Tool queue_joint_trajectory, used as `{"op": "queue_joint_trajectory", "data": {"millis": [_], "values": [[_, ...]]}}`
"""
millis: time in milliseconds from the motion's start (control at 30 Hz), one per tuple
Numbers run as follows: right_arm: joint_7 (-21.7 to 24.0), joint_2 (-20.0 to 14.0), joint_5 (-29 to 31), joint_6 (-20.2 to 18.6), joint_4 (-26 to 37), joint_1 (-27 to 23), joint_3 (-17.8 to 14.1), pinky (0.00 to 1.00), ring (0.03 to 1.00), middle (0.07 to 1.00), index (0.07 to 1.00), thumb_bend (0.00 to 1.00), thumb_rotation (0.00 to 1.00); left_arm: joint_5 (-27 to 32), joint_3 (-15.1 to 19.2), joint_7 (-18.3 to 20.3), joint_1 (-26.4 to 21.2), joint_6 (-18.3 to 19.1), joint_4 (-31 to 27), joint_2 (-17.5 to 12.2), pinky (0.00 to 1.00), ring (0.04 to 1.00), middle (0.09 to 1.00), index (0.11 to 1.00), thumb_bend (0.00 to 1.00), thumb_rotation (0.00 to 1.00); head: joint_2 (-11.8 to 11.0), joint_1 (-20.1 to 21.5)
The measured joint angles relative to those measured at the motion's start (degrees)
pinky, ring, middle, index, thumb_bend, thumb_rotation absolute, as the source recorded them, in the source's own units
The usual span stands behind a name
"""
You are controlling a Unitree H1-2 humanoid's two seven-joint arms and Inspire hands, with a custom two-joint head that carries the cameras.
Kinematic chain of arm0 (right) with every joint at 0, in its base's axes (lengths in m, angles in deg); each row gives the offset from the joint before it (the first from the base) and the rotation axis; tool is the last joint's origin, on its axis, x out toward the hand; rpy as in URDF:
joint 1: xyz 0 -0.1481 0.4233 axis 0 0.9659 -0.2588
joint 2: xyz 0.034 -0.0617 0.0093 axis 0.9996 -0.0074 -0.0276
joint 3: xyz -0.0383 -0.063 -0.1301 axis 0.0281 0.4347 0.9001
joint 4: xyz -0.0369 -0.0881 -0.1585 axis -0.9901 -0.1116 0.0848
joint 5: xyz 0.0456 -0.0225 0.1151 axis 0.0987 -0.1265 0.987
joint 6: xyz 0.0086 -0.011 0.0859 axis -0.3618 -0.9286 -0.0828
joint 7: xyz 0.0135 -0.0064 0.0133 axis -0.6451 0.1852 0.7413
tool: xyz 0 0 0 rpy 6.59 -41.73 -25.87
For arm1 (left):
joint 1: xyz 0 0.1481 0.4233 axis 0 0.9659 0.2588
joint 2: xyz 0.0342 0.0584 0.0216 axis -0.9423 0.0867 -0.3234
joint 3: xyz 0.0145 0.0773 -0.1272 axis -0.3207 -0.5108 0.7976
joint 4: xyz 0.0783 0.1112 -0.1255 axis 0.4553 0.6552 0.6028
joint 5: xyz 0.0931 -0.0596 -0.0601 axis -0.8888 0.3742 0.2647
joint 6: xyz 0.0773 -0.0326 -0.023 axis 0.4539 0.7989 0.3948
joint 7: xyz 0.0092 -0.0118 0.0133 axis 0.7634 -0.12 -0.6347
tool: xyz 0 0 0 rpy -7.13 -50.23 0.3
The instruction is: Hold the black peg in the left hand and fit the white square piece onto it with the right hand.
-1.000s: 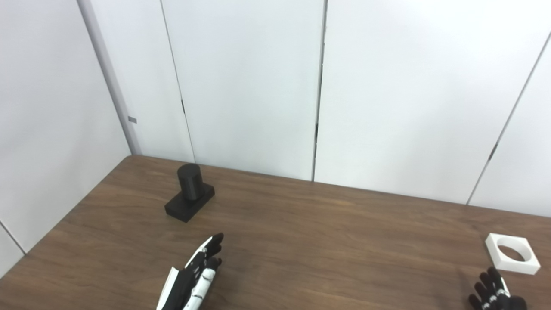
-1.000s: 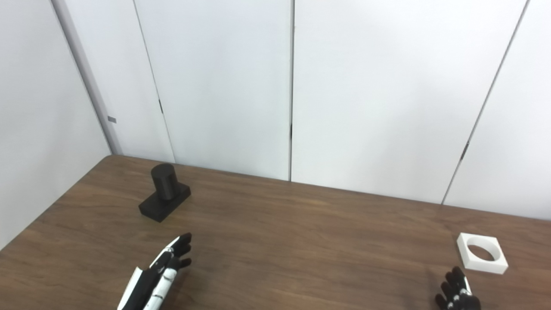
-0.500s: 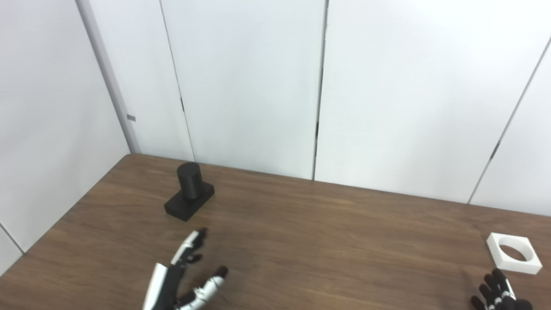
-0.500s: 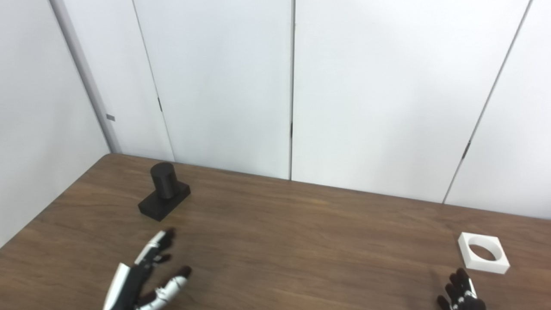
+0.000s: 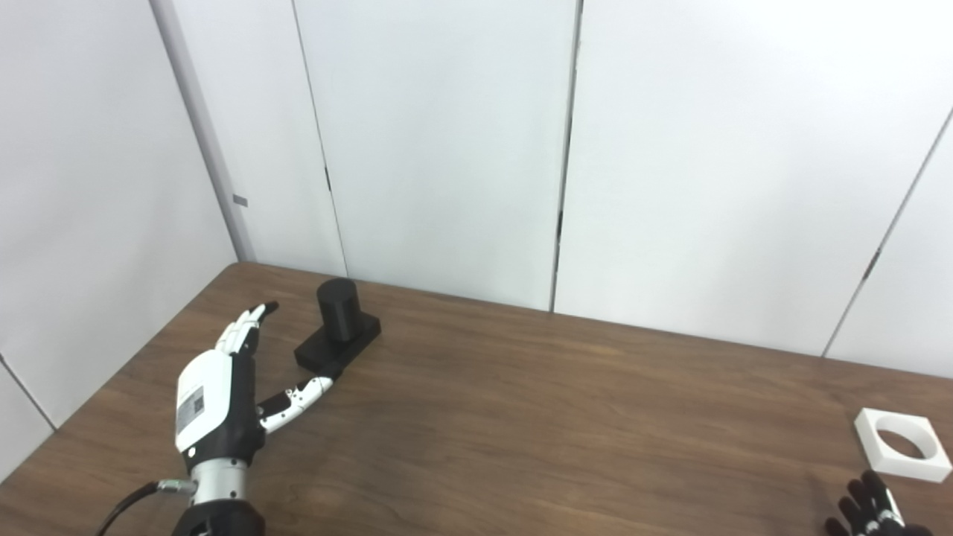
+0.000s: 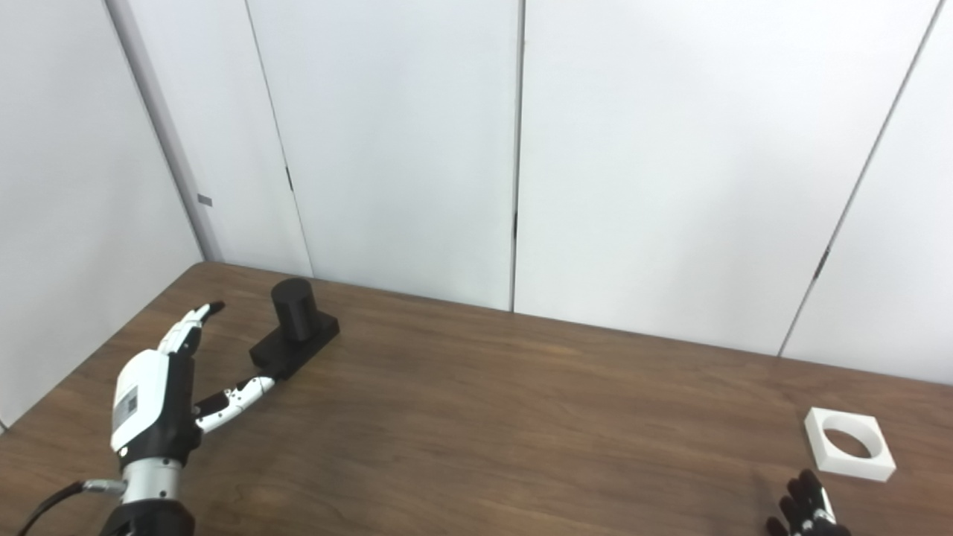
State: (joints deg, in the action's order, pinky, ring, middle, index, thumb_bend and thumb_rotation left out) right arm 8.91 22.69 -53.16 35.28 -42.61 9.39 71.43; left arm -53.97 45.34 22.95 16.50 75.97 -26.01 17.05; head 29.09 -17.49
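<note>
Left hand (image 5: 216, 394) fingers (image 5: 242, 331) are spread, empty; black peg (image 5: 337, 309) stands just beyond the thumb. Judged rigid, light; best gripped round the cylinder. Right hand (image 6: 808, 510) fingers are open.

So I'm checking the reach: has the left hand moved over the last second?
Yes. The left hand has gone forward and left, now open beside the black peg.

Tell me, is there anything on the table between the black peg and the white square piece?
Nothing: between the black peg and the white square piece only bare wooden table shows, in both eye views.
</note>
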Motion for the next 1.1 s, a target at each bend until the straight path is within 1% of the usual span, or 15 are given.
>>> {"op": "queue_joint_trajectory", "data": {"millis": [33,100,167,267,300,333,367,467,533,567,667,700,800,933,1100], "values": [[0.0,0.0,0.1,-0.1,0.1,0.0,-0.1,1.0,1.0,1.0,1.0,0.72,1.0,-0.3,-0.1,0.0,-0.3,0.5,1.1,-0.1,0.86,0.926,0.918,0.869,0.88,0.54,0.3,-1.2],[0.3,-0.1,0.2,-0.2,0.1,0.0,-0.4,1.0,1.0,1.0,1.0,0.72,1.0,-1.0,-0.7,0.0,-1.0,1.9,2.8,-0.6,0.88,0.93,0.921,0.867,0.88,0.56,0.5,-2.1],[0.5,-0.2,0.4,-0.2,0.1,0.1,-0.8,1.0,1.0,1.0,1.0,0.74,1.0,-1.8,-1.0,-0.1,-2.2,3.0,4.1,-0.9,0.9,0.93,0.915,0.858,0.88,0.55,1.4,-3.6],[1.2,-0.3,1.1,-0.3,0.1,0.2,-1.3,1.0,1.0,0.998,1.0,0.77,1.0,-2.8,-1.7,-0.3,-4.4,4.7,5.7,-1.2,0.91,0.928,0.904,0.846,0.9,0.56,1.9,-4.1],[1.2,-0.3,1.1,-0.3,0.1,0.2,-1.5,1.0,1.0,0.973,1.0,0.76,1.0,-3.1,-2.1,-0.3,-5.4,5.2,7.0,-1.4,0.92,0.923,0.902,0.846,0.92,0.57,1.9,-4.1],[1.1,-0.3,1.1,-0.4,0.1,0.2,-1.7,1.0,1.0,0.963,0.996,0.75,1.0,-3.2,-2.5,-0.3,-6.1,5.7,7.8,-1.6,0.92,0.923,0.902,0.844,0.93,0.58,2.3,-4.3],[1.0,-0.3,1.1,-0.9,0.3,0.2,-1.9,1.0,1.0,0.957,0.994,0.73,1.0,-3.3,-2.9,-0.3,-6.7,6.2,8.4,-1.9,0.93,0.925,0.903,0.839,0.94,0.58,3.2,-4.6],[0.8,-0.3,1.1,-2.0,1.6,0.2,-2.3,1.0,1.0,0.944,0.992,0.76,1.0,-3.4,-3.8,-0.1,-8.1,7.8,10.2,-2.8,0.94,0.932,0.913,0.838,0.96,0.6,4.4,-5.1],[0.8,-0.3,1.0,-2.5,2.1,0.3,-2.4,1.0,1.0,0.942,0.992,0.77,1.0,-3.4,-4.4,0.1,-8.5,9.0,10.9,-3.3,0.92,0.932,0.914,0.835,0.97,0.6,4.6,-5.2],[0.8,-0.4,0.9,-2.6,2.1,0.3,-2.4,1.0,1.0,0.941,0.991,0.77,1.0,-3.4,-4.7,0.1,-8.7,9.2,11.4,-3.5,0.92,0.93,0.914,0.833,0.97,0.6,5.1,-5.5],[0.8,-0.4,0.5,-2.9,2.2,0.3,-2.5,1.0,0.999,0.938,0.985,0.76,1.0,-3.3,-5.3,0.3,-9.5,10.0,13.0,-3.8,0.92,0.931,0.916,0.829,0.99,0.62,5.1,-5.4],[0.8,-0.4,0.5,-3.2,2.4,0.3,-2.5,1.0,1.0,0.938,0.984,0.76,1.0,-3.2,-5.5,0.3,-9.8,10.2,13.5,-3.9,0.92,0.932,0.917,0.829,0.99,0.62,5.6,-5.5],[0.8,-0.4,0.7,-3.7,3.5,0.4,-2.8,1.0,0.999,0.933,0.976,0.77,1.0,-3.0,-6.1,0.4,-10.5,11.2,14.1,-4.2,0.91,0.929,0.912,0.814,1.0,0.62,5.8,-5.5],[0.8,-0.4,0.7,-4.1,3.5,0.4,-3.0,1.0,0.994,0.929,0.976,0.77,1.0,-2.8,-6.7,0.4,-11.6,11.4,15.5,-4.4,0.92,0.931,0.913,0.81,1.0,0.61,6.1,-5.3],[0.7,-0.5,0.7,-4.2,3.5,0.4,-3.0,1.0,0.977,0.918,0.962,0.77,1.0,-2.0,-6.6,0.2,-13.0,11.8,18.6,-4.4,0.92,0.922,0.899,0.815,1.0,0.58,6.2,-5.2]]}}
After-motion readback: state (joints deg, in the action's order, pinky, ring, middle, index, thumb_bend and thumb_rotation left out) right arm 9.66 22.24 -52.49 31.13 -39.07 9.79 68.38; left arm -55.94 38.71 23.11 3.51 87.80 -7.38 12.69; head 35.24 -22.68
